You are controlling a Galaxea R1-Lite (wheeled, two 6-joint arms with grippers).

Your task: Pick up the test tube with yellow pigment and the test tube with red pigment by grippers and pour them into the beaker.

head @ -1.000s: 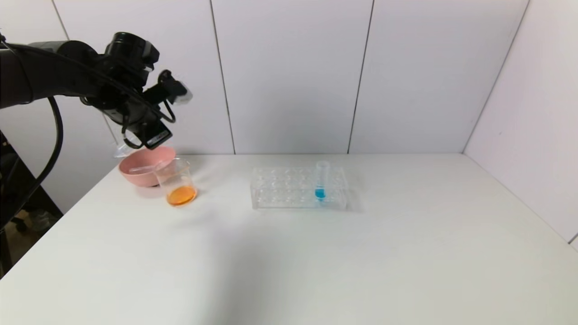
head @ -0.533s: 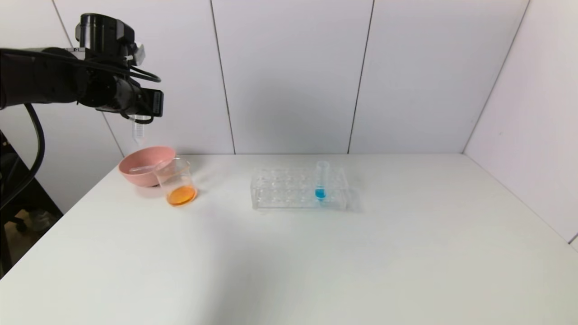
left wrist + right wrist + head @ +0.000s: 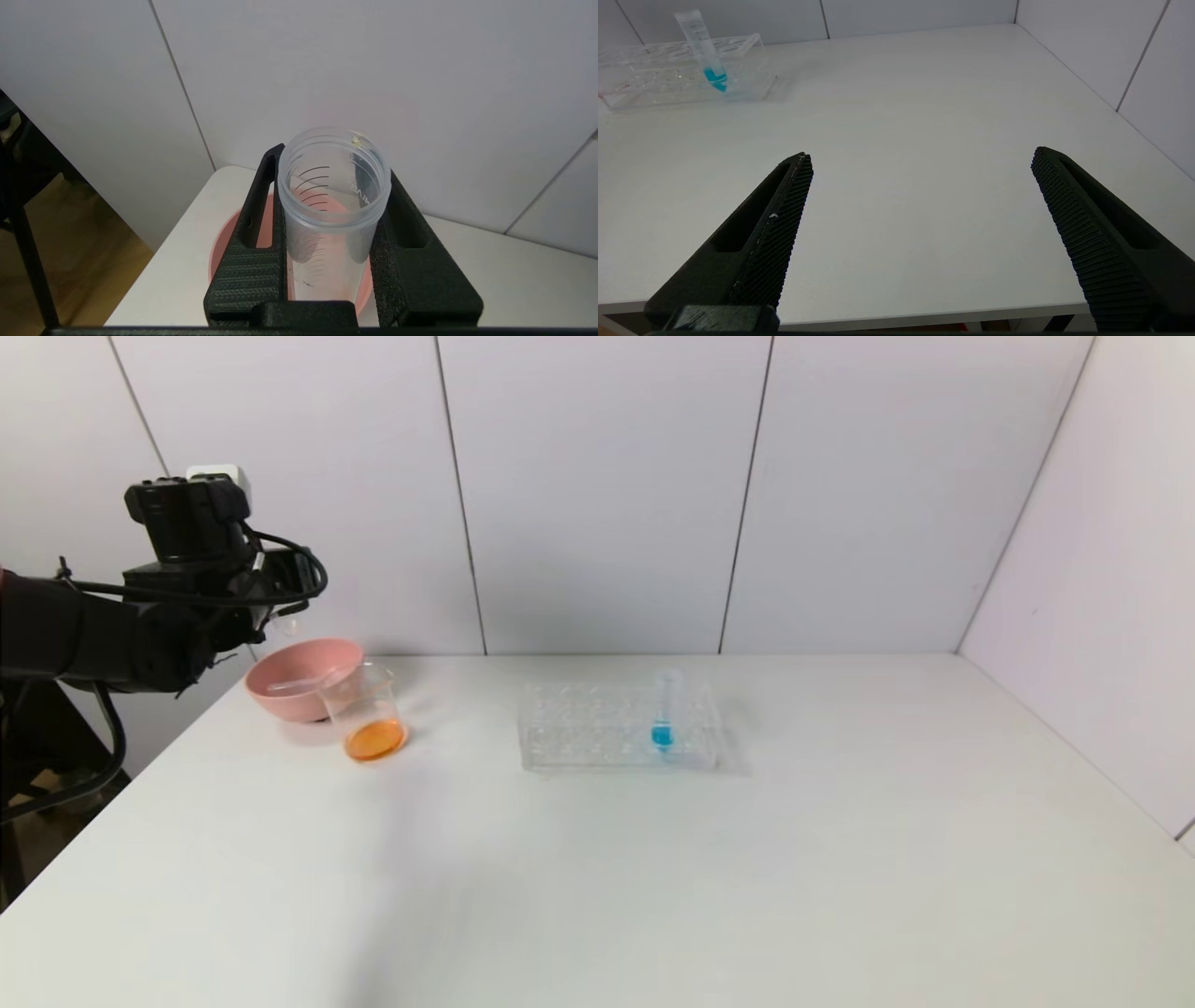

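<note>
My left gripper (image 3: 280,607) hangs just above the pink bowl (image 3: 280,702) at the table's far left. It is shut on an empty clear test tube (image 3: 327,224), held upright with its mouth up and a tiny yellow drop at the rim. In the head view only the tube's lower part (image 3: 286,626) shows. The beaker (image 3: 366,709) stands beside the bowl and holds orange liquid. A second empty tube (image 3: 294,686) lies in the bowl. No tube shows yellow or red liquid. My right gripper (image 3: 920,158) is open and empty over the table's near edge.
A clear rack (image 3: 597,728) stands mid-table with one blue-liquid tube (image 3: 665,709) upright in it; both also show in the right wrist view, rack (image 3: 654,79) and tube (image 3: 705,51). The wall is close behind the bowl (image 3: 222,249).
My left gripper turned the tube from a tilt to upright, then drew back left and rose a little, still holding it. Beaker and rack have not moved.
</note>
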